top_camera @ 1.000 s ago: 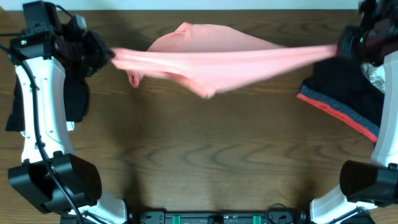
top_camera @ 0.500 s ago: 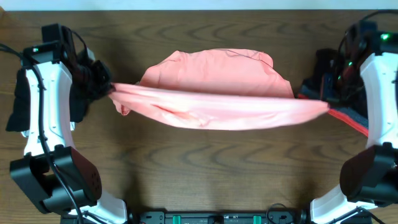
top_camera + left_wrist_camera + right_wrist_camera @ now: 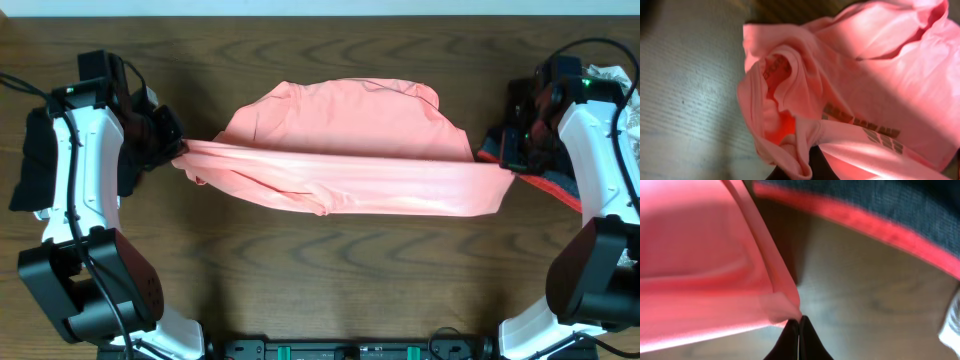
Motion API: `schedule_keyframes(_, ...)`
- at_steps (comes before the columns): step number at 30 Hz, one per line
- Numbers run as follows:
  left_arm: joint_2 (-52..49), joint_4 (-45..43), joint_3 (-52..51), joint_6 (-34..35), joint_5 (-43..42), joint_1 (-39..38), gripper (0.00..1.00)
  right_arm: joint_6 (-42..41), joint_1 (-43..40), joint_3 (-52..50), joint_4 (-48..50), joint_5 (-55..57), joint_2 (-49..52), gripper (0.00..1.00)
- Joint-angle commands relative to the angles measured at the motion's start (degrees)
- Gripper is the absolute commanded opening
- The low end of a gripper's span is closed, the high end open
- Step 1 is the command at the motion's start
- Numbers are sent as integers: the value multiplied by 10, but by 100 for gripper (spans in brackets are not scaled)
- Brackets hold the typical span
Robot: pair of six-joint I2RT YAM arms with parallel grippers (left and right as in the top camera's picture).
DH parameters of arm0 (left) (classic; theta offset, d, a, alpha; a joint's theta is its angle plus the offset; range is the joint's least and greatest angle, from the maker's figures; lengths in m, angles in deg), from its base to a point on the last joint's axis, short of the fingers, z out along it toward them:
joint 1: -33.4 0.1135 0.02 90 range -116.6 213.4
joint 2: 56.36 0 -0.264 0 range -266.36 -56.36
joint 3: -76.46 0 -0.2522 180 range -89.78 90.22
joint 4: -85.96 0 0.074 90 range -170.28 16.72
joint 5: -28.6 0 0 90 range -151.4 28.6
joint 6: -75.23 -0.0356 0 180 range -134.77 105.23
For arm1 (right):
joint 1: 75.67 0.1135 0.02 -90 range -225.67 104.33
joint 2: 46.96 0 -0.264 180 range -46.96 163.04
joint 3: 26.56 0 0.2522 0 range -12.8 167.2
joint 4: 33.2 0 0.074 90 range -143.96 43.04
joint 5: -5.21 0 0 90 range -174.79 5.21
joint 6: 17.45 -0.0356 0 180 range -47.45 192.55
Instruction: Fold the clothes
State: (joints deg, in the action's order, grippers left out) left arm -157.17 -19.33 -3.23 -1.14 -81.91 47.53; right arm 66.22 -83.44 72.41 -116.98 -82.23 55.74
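Observation:
The salmon-pink t-shirt (image 3: 345,135) is stretched across the middle of the table between both arms, its far part lying on the wood and its near edge pulled taut. My left gripper (image 3: 176,150) is shut on the shirt's left end; in the left wrist view the bunched fabric (image 3: 790,100) shows gold lettering (image 3: 865,131). My right gripper (image 3: 510,160) is shut on the shirt's right corner (image 3: 785,302), with the fingertips (image 3: 792,330) pinched together on it.
A black garment with a grey-and-red band (image 3: 560,190) lies at the right edge, under the right arm, and shows in the right wrist view (image 3: 880,210). A dark garment (image 3: 40,160) lies at the left edge behind the left arm. Bare wood lies in front.
Both grippers have moved toward the front with the shirt between them. The shirt's far part has come down flat on the table and the taut near edge has moved forward.

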Motion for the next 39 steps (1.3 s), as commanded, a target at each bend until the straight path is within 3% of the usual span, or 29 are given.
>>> schedule_keyframes(1, 7, -7, -2, -4, 40, 3, 6, -5, 8, -3, 22, -21, 0, 1)
schedule_keyframes(7, 7, -7, -2, 2, 101, 3, 6, -20, 30, -10, 60, -37, 0, 1)
schedule_keyframes(26, -7, -21, -2, 23, 90, 3, 6, -33, 46, -61, 105, -24, 24, 1)
schedule_keyframes(32, 23, -56, 8, -14, -41, 3, 6, -30, 46, -29, 97, -24, 3, 1)
schedule_keyframes(39, 143, -126, 22, -14, -110, 3, 6, -26, 45, 134, 29, -9, -96, 1)
